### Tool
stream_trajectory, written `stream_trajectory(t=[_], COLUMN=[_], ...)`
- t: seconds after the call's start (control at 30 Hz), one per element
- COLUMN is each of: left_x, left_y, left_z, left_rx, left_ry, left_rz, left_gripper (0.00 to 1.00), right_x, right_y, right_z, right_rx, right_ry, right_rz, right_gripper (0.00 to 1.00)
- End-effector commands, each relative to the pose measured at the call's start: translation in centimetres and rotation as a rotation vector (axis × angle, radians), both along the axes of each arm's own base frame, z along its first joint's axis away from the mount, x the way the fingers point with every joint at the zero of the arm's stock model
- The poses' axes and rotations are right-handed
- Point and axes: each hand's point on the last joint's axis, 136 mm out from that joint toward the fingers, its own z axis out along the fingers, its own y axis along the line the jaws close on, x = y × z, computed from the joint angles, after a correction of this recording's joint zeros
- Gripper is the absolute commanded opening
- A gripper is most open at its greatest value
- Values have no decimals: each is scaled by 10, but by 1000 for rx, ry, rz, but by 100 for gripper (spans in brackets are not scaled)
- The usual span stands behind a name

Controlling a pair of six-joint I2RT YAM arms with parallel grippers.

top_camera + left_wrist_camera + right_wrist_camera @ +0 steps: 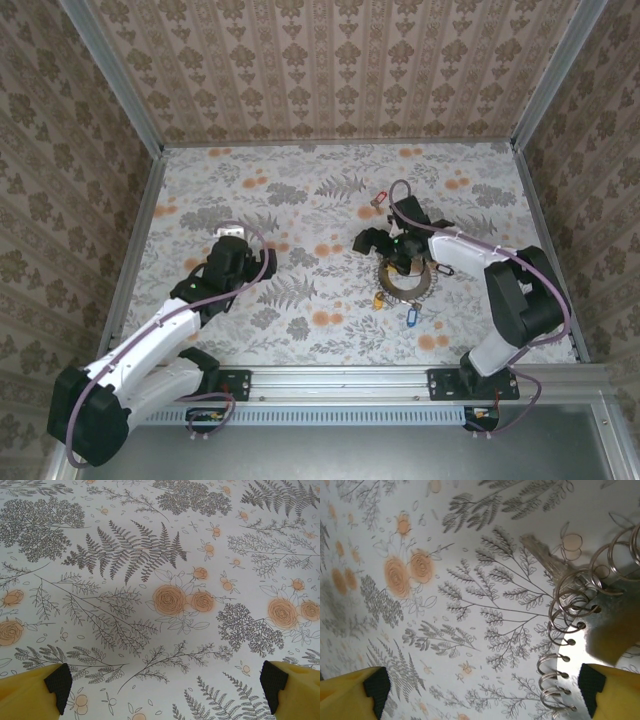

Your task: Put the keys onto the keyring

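The keyring (410, 286), a silvery loop, lies on the flowered table right of centre. In the right wrist view the keyring (580, 645) shows as a shiny plate edged with several small wire rings, close to my right finger (607, 692). A red key (378, 198) lies behind it. At its front edge are a yellow key (379, 299) and a blue key (411, 316). My right gripper (383, 243) (480, 690) hovers at the ring's far-left side, open, with bare table between its fingers. My left gripper (235, 255) (165, 685) is open over bare table at the left.
The floral tablecloth (320, 190) is walled in by patterned panels with metal posts (120, 80) on three sides. A metal rail (340, 380) with both arm bases runs along the near edge.
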Motion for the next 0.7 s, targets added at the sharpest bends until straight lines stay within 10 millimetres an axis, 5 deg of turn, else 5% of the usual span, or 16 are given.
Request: stream_trajectory(t=[0.0, 0.07, 0.23, 0.37, 0.67], left_x=[-1, -1, -1, -2, -5], left_y=[4, 4, 4, 4, 8], left_z=[-1, 0, -2, -2, -1], left_rx=[-26, -27, -29, -32, -48], left_ry=[-4, -5, -2, -3, -20], left_rz=[27, 27, 26, 26, 35], left_gripper=[100, 100, 100, 100, 100], right_x=[-24, -35, -62, -69, -43], right_y=[-25, -39, -47, -34, -23], right_z=[12, 14, 5, 1, -17], right_rx=[-163, -237, -296, -364, -515], right_ry=[48, 66, 201, 282, 287], right_rz=[73, 83, -26, -158, -214], right_gripper=[91, 83, 38, 37, 27])
